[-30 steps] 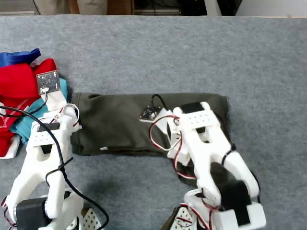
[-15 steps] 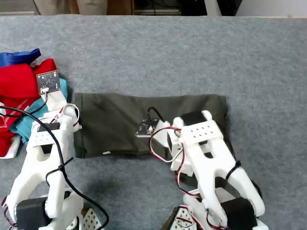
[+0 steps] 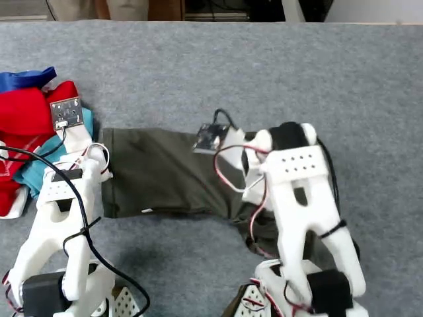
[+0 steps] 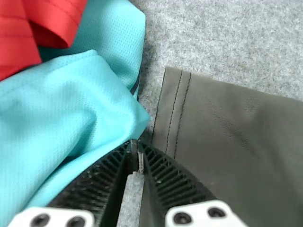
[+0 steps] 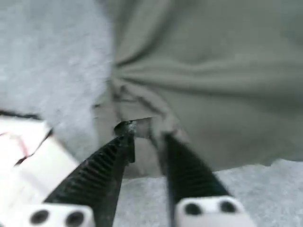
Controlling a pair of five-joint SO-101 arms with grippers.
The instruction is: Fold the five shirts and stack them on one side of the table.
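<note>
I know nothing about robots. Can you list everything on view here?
olive shirt: one, dark olive, across the table's middle, right end bunched.
red cloth: count unclear, red, heaped at the table's far left.
blue cloth: one piece, blue, behind the red heap.
teal shirt: one, turquoise, beside the olive shirt's left edge.
table: one, grey.
left arm, right arm: white, near edge.
left gripper: black, shut, at the olive shirt's left corner.
right gripper: black, closing above bunched olive fabric.

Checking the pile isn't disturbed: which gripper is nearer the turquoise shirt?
Left. The left gripper sits beside the turquoise shirt; the right gripper is above the olive shirt, farther off.
</note>
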